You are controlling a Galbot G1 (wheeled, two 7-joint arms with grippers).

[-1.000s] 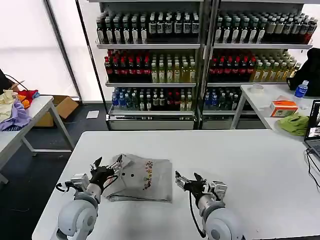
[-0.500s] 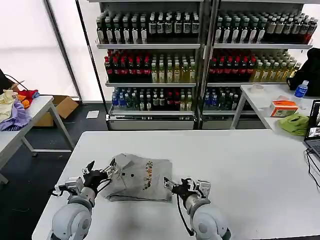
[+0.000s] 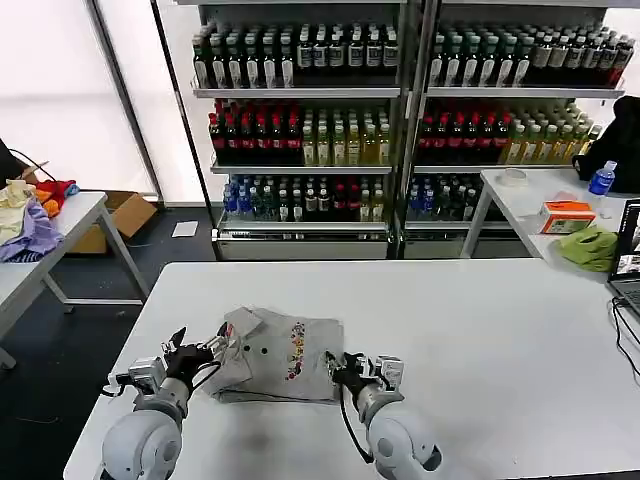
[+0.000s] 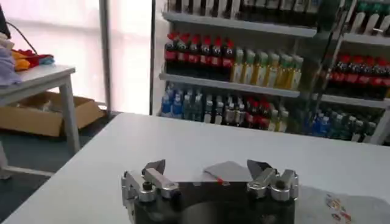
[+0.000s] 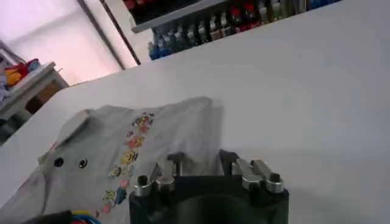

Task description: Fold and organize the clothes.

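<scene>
Grey cotton, folded into a rough rectangle, lies on the white counter (image 3: 480,330) between the 2 pincers: it is the polo shirt (image 3: 285,350), its collar and 2 dark buttons towards the left pincer, a strip of small multicolour print running down its middle.

The left pincer (image 3: 196,352) sits at the collar edge of the shirt with its fingers spread wide; in the left wrist view the 2 tips (image 4: 152,168) stand well apart with a bit of grey cloth and an orange-lined edge between them, but nothing is gripped. The right pincer (image 3: 340,366) is at the opposite edge of the shirt, fingers shut, tips at the cloth's border; whether they touch or hold it I cannot tell.

Compared with 1 second ago, both pincers have drawn closer to the robot, and the right one has slid across from just beside the shirt to its very edge. The shirt has hardly shifted.

No writing on the shirt can be read.
</scene>
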